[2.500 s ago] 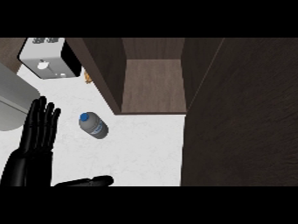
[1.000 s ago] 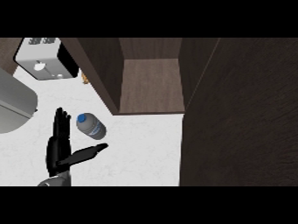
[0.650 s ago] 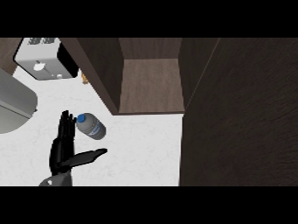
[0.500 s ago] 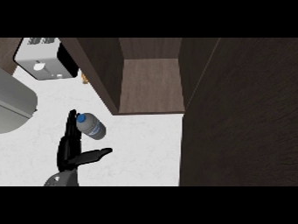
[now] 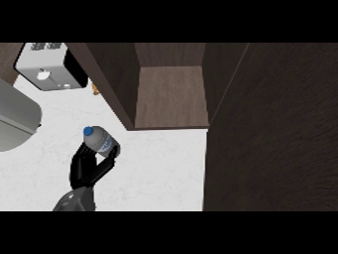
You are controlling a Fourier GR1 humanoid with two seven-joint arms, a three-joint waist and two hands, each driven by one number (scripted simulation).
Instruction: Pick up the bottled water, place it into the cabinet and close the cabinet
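Head view showed us first the largest thing, the dark brown cabinet (image 5: 274,129), which filled the whole right side and the top middle of the scene. Its open compartment (image 5: 171,96) looked toward us, with a lighter brown shelf floor inside and dark walls on both sides. We thought the tall dark panel at the right was the open door, but from this angle we could not tell for sure.

Under the cabinet we saw the white counter (image 5: 157,168), pale and a little speckled. At the left edge a big grey rounded object (image 5: 3,119) rested on the counter; we could not say what it was. Above it, near the top left, a white toaster (image 5: 45,67) stood beside the left wall of the cabinet, and a very small orange-brown thing (image 5: 95,91) lay just beside it, too small to name.

The bottled water (image 5: 99,142) lay tilted on the counter, in front of the cabinet and a little left of the open compartment, its blue cap pointing up and to the left.

One hand (image 5: 89,168) came in from the lower edge on a grey forearm. We could not tell which hand it was. Its black fingers curled round the lower part of the bottle and touched it.
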